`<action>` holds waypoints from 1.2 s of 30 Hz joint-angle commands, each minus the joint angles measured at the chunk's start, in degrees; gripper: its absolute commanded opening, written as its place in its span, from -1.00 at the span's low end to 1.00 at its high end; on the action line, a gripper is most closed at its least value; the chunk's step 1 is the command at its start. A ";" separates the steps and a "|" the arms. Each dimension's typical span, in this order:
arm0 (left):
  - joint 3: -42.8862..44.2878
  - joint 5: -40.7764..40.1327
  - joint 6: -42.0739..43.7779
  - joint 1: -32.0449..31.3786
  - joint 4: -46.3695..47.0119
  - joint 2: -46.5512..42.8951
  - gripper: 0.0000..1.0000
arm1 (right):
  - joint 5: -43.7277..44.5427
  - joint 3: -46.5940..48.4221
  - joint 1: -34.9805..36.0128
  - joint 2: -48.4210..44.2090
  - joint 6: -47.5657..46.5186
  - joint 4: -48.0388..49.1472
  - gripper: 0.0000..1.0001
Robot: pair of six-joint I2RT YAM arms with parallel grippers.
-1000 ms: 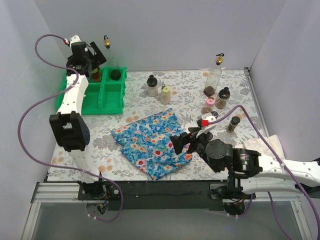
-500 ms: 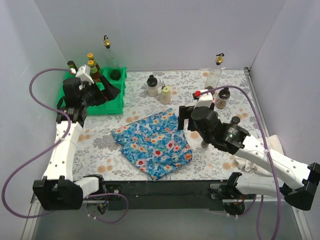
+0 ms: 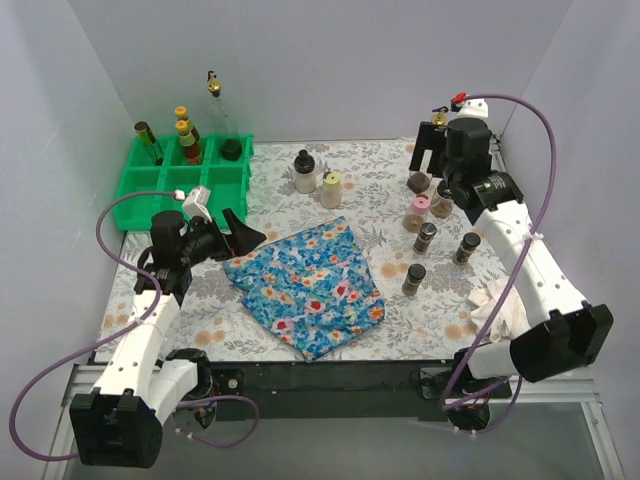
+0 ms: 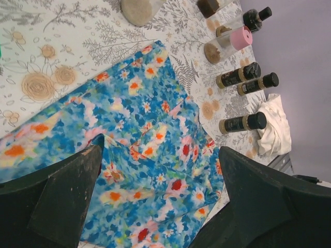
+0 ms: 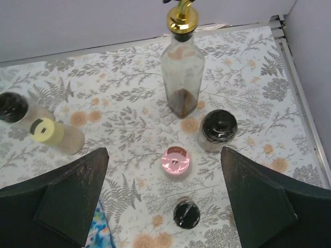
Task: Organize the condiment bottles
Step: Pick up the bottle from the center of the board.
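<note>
Left gripper (image 3: 240,232), wide and empty, has left the green tray (image 3: 150,200). Right gripper (image 5: 163,152), also wide, now hangs over the gold-topped bottle (image 5: 181,77), probably the next pick.

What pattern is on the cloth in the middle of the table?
Blue cloth with red, orange and white flowers; best in left wrist view.

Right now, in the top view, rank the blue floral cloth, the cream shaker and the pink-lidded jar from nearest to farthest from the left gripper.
Measured from the left gripper:
1. blue floral cloth, right beside the gripper, mid-table.
2. cream shaker, just beyond the cloth's far edge.
3. pink-lidded jar, well over on the right.
</note>
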 commanded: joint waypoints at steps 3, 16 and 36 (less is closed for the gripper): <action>-4.17 -1.82 -1.93 -0.05 4.66 -4.46 0.96 | -2.93 6.13 -5.09 8.47 -6.74 9.92 0.96; -3.47 -0.77 -1.67 -0.05 4.22 -5.77 0.96 | -3.36 11.23 -10.18 23.60 -10.00 26.59 0.69; -1.45 -1.74 0.00 -0.05 0.27 -3.32 0.96 | -5.91 12.47 -11.51 32.74 -13.87 38.31 0.10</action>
